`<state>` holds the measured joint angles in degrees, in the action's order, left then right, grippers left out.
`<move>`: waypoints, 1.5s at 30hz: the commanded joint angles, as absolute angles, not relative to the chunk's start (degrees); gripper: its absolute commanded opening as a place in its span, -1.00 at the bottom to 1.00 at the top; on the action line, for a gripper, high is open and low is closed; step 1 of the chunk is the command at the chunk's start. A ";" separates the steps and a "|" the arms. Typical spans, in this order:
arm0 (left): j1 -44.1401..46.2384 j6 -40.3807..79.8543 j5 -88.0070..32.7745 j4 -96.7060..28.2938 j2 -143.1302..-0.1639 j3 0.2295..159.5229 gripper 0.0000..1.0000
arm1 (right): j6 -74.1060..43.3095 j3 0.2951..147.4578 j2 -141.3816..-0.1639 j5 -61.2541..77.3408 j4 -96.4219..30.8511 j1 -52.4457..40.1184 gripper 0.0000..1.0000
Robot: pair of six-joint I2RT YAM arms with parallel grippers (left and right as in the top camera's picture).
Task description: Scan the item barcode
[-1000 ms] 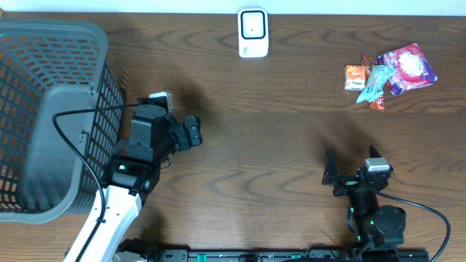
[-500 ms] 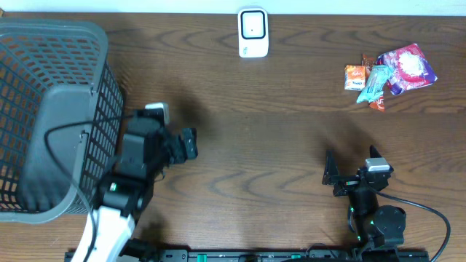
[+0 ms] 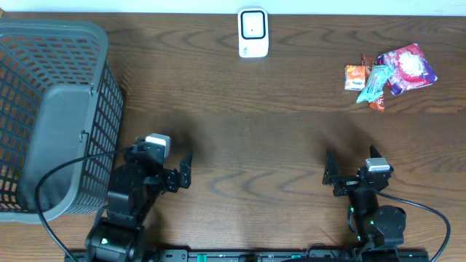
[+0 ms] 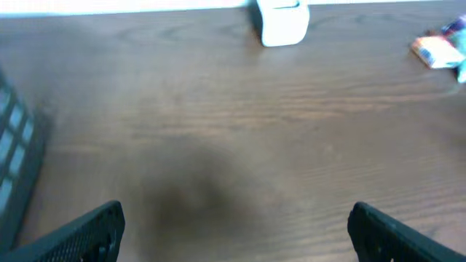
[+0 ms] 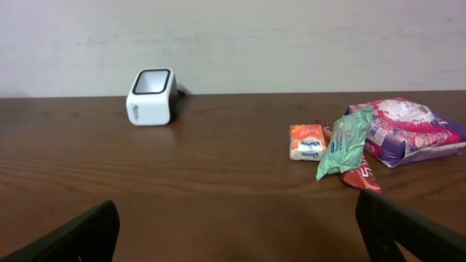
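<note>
The white barcode scanner (image 3: 253,33) stands at the back middle of the table, also seen in the left wrist view (image 4: 282,22) and the right wrist view (image 5: 151,96). Snack items lie in a small heap at the back right: an orange packet (image 3: 354,77) (image 5: 306,141), a teal wrapper (image 3: 373,84) (image 5: 344,141), a purple-pink bag (image 3: 408,68) (image 5: 406,127) and a red packet (image 5: 362,175). My left gripper (image 3: 162,161) (image 4: 237,222) is open over bare wood near the front left. My right gripper (image 3: 352,164) (image 5: 237,218) is open at the front right, well short of the items.
A large grey mesh basket (image 3: 102,102) fills the left side of the table, its wall close to my left arm and just visible at the left edge of the left wrist view (image 4: 14,138). A black cable runs from the left arm across the basket.
My left arm has drawn back toward the table's front edge, away from the spot beside the basket. The right arm has not moved. Both grippers stay open.
</note>
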<state>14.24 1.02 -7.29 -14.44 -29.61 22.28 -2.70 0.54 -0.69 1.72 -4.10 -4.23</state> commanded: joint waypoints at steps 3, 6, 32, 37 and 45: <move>13.58 -9.41 -11.77 -11.35 -22.81 18.35 0.96 | -2.09 0.30 -0.32 1.43 -4.25 -3.95 0.98; 11.75 -9.13 -11.79 -10.98 -19.03 15.57 0.96 | -2.09 0.30 -0.32 1.43 -4.25 -3.95 0.98; 4.75 -2.70 -11.75 -3.29 -0.08 0.21 0.96 | -2.09 0.30 -0.32 1.43 -4.25 -3.95 0.99; 3.64 -2.70 -11.35 -3.18 -0.08 0.21 0.95 | -2.09 0.32 -0.32 1.43 -4.25 -3.95 0.98; 0.23 -1.48 -11.46 -3.25 -0.08 0.21 0.96 | -2.09 0.32 -0.32 1.43 -4.25 -3.95 0.98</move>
<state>0.47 -2.13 -10.83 -0.47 -0.62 0.82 -2.72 0.51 -0.69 1.72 -4.10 -4.23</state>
